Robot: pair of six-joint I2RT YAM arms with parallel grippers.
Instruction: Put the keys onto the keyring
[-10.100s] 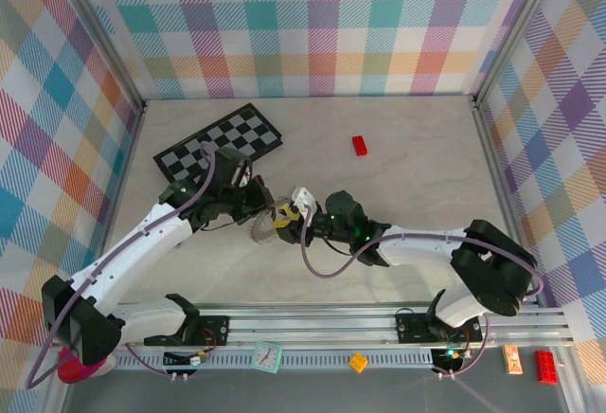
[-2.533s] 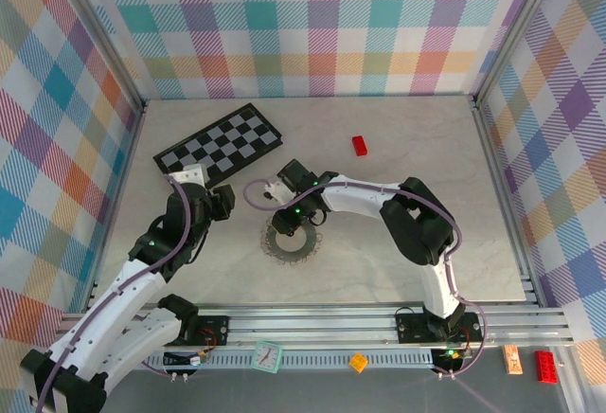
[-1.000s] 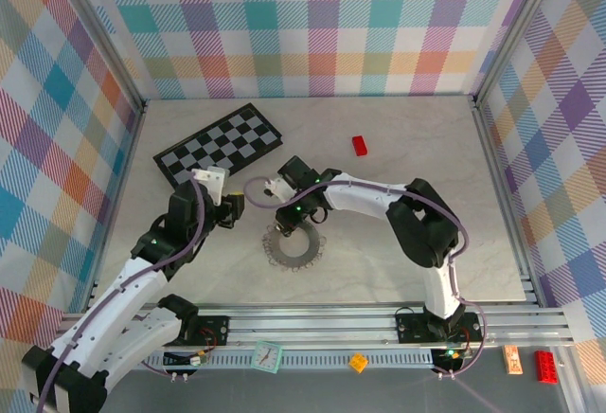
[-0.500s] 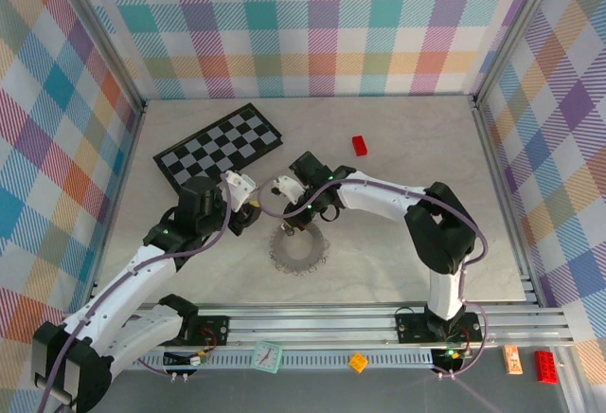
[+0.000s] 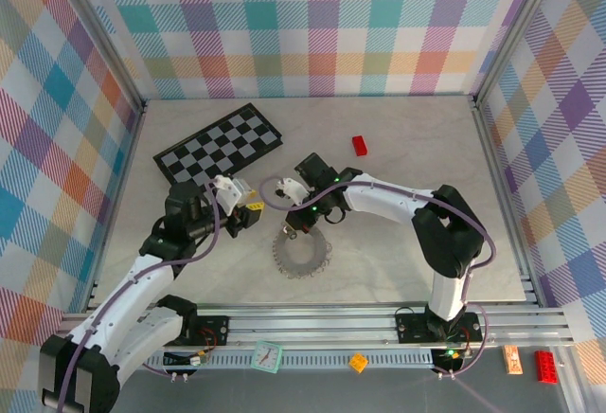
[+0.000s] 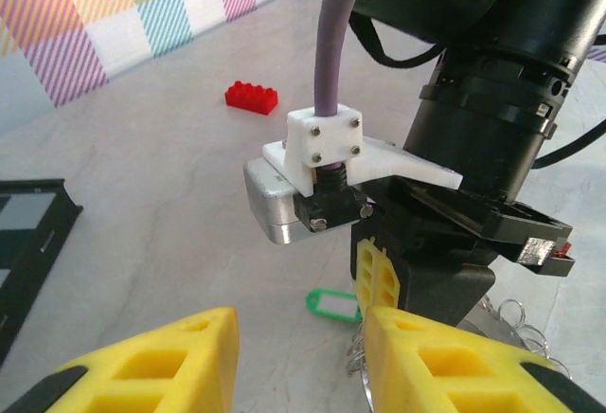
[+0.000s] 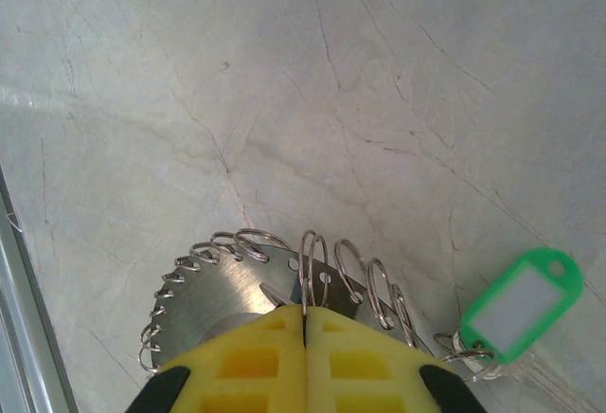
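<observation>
The keyring (image 5: 301, 254), a flat silvery disc edged with small wire loops, lies on the table in front of the arms. My right gripper (image 7: 305, 311) is shut on one upright loop at the disc's (image 7: 222, 285) rim. A key with a green tag (image 7: 519, 304) hangs from a loop at the disc's right edge and rests on the table. My left gripper (image 6: 301, 337) stands open just left of the right gripper (image 5: 295, 230), with nothing between its yellow fingers (image 6: 170, 356). The green tag (image 6: 333, 303) lies a short way beyond them.
A red block (image 5: 360, 145) sits farther back on the table. A black-and-white checkerboard (image 5: 220, 142) lies at the back left. The right wrist and its cable (image 6: 473, 100) stand close in front of the left gripper. Patterned walls enclose the table.
My left gripper has moved right, closer to the right gripper, and its jaws have narrowed a little. The right gripper has dragged the keyring slightly to the right.
</observation>
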